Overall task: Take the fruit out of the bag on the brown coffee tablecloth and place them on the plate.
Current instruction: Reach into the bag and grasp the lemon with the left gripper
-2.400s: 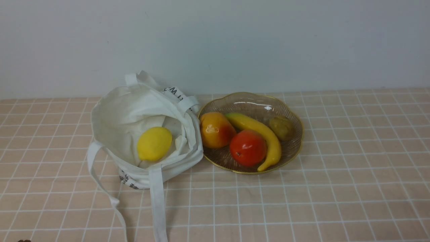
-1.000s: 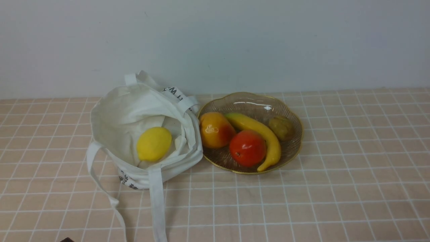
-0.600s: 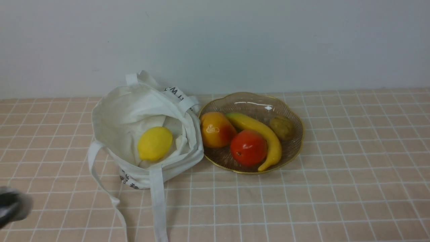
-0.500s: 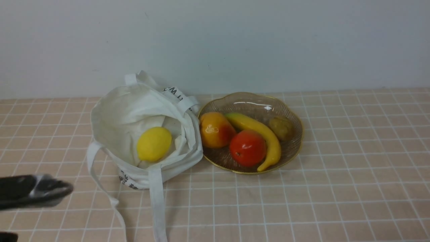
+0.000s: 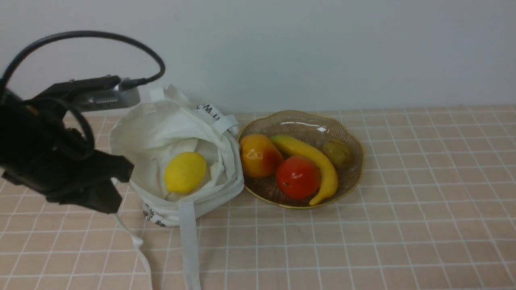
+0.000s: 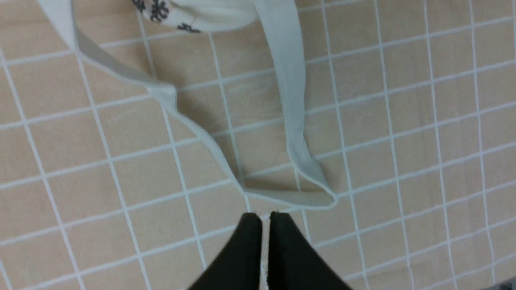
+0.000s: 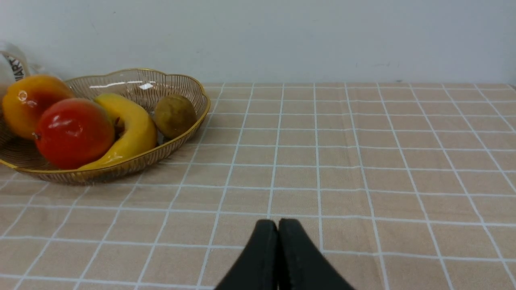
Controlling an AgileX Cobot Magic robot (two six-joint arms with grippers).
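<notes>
Peach-brown gridded tablecloth (image 5: 403, 233) carries everything. On it the white canvas tote bag (image 5: 153, 133) slumps open just beside the ribbed amber glass plate (image 5: 358, 173). The left arm (image 5: 52, 161) hangs at the bag's left side. Its left gripper (image 6: 266, 217) is pinched to a thin slit and holds nothing, above the looped strap handle (image 6: 290, 121). The right gripper (image 7: 278, 225) is likewise closed and empty, low over bare cloth. Fingers going in this narrow would likely shove the fruit deeper into the soft folds, or snag canvas or strap and drag the bag. The plate already holds a banana (image 5: 318, 161) and three round fruits, so a lemon set down could roll off. The lemon (image 5: 185, 172) lies inside the bag's mouth on its plate side: plain bright yellow, oval, smooth-looking.
</notes>
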